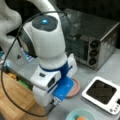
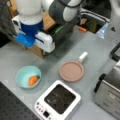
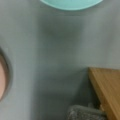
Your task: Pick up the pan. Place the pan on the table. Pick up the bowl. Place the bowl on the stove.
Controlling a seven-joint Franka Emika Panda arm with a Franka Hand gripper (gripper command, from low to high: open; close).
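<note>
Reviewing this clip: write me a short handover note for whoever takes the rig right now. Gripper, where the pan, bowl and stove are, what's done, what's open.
Gripper: in view in both front views; the wrist view shows only table and the edges of the bowl, pan and board, so it holds nothing visible.
Pan: flat on the grey table, beside the stove, off it. That step looks done.
Bowl: on the table, apart from the stove, with an orange item inside. Not picked up.
Stove: black plate bare.
Left: bowl onto the stove.
Also in view: toaster oven and wooden board.
</note>
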